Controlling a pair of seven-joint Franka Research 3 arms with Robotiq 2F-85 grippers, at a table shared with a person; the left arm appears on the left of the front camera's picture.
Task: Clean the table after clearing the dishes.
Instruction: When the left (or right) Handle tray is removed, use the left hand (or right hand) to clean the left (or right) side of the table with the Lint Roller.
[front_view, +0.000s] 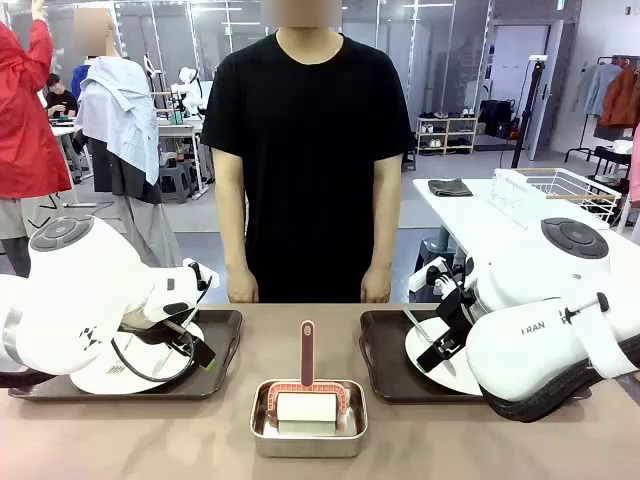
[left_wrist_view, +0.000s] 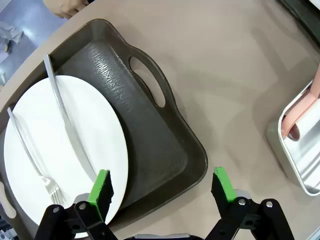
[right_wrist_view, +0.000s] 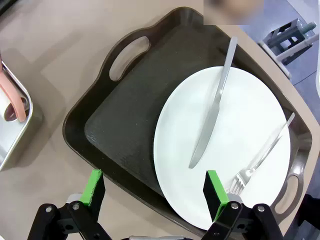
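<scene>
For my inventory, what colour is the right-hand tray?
The tray is dark brown, clearest in the right wrist view.

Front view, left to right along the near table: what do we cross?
left dark tray → steel pan → right dark tray. Arms and plates overlap the trays, so they are left out.

A smooth, matt finish is seen on the large beige-brown table top (front_view: 430, 442). Beside the small shiny steel pan (front_view: 308, 446), the dark brown rectangular plastic-looking trays (left_wrist_view: 150, 135) are rough-grained inside. The round white plates (left_wrist_view: 95, 135) appear smooth, and the silver metal knife (left_wrist_view: 66, 117) and fork (left_wrist_view: 31, 152) are polished.
</scene>
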